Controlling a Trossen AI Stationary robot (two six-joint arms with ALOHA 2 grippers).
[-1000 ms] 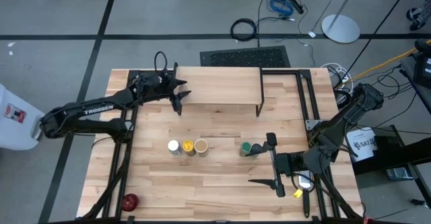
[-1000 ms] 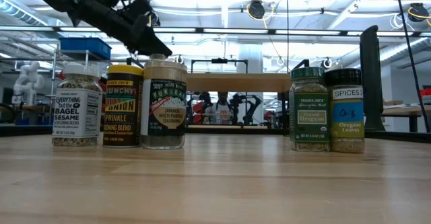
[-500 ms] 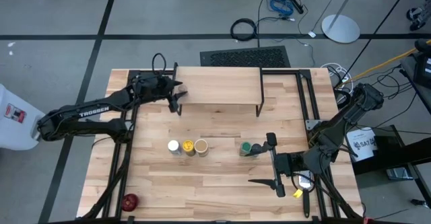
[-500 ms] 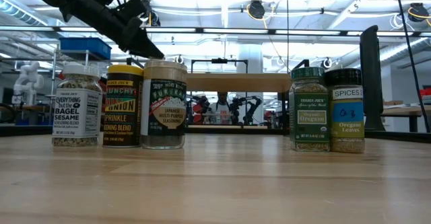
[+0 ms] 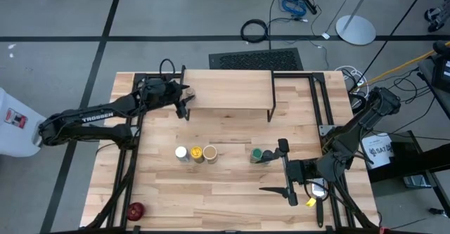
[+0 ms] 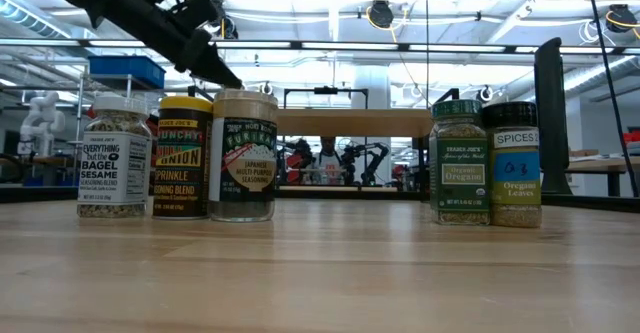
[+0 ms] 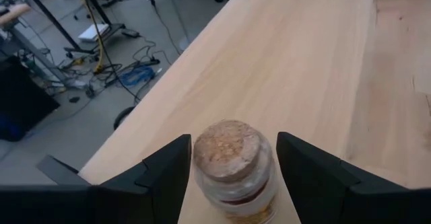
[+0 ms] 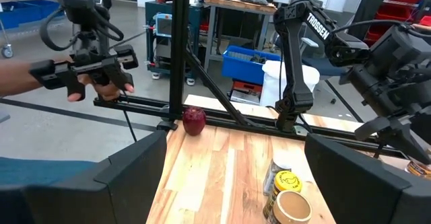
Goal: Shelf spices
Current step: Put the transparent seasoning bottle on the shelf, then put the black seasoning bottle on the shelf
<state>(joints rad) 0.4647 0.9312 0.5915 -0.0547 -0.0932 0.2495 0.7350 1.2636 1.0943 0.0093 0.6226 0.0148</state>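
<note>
the cork-topped jar (image 7: 232, 160) sits clamped between the left gripper (image 5: 184, 102) fingers over the left end of the shelf (image 5: 228, 93). you should judge it rigid, light and smooth-walled, so hold it mid-body, below the cap. five spices (image 6: 240, 155) stand in a row on the table (image 5: 232, 188), well apart from the shelf. the right gripper (image 5: 285, 172) waits beside them, jaws wide apart.

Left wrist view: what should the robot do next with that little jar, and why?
Probably ease the tan-topped jar a little further in over the shelf before leaving it there. It sits at the left gripper right at the plank's end, where it could tip off. The right gripper waits open near the green-lidded jar.
</note>
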